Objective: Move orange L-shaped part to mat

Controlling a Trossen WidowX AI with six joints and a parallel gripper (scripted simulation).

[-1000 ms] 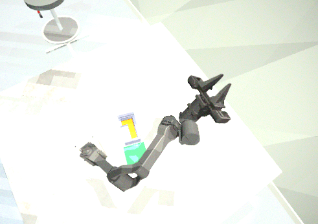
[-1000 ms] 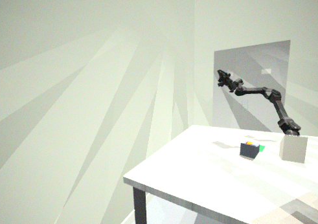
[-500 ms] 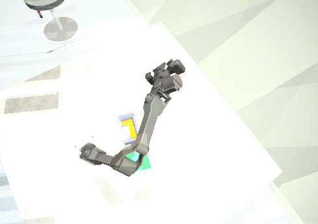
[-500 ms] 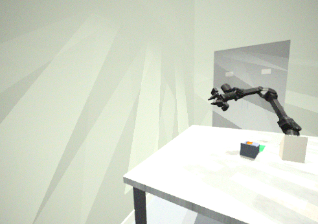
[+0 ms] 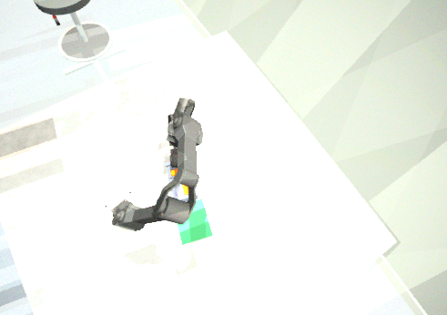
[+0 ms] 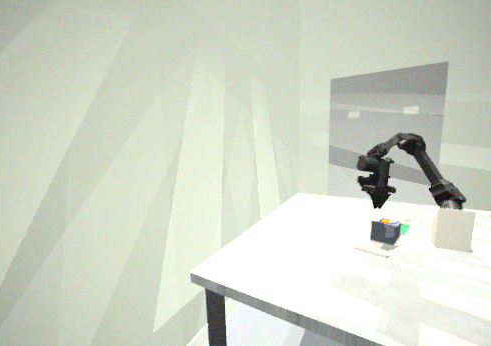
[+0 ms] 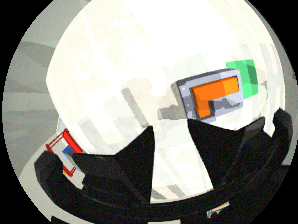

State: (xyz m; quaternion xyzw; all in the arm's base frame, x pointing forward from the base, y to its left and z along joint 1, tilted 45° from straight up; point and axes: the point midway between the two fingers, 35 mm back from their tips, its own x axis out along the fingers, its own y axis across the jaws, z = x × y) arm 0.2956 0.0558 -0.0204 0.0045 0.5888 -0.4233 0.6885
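Observation:
The orange L-shaped part (image 5: pixel 186 189) (image 6: pixel 385 220) (image 7: pixel 215 89) lies in the grey tray (image 6: pixel 385 232) (image 7: pixel 186 97). In the wrist view its bent end is on the fingers' side and its straight end points toward the green mat (image 5: pixel 196 229) (image 6: pixel 404 229) (image 7: pixel 248 80). The mat is bare where it shows. My gripper (image 6: pixel 379 207) (image 7: pixel 170 124) is partly open and empty, pointing down above the tray's height. In the wrist view the tray lies beyond the right fingertip. In the top view the arm covers part of the tray, the part and the mat.
The arm's base stands on a pale block (image 6: pixel 453 230) on the white table (image 5: pixel 263 182) (image 6: pixel 269 250). A red-edged object (image 7: pixel 65 150) shows at the left of the wrist view. A round stool (image 5: pixel 86 41) stands off the table at the upper left of the top view.

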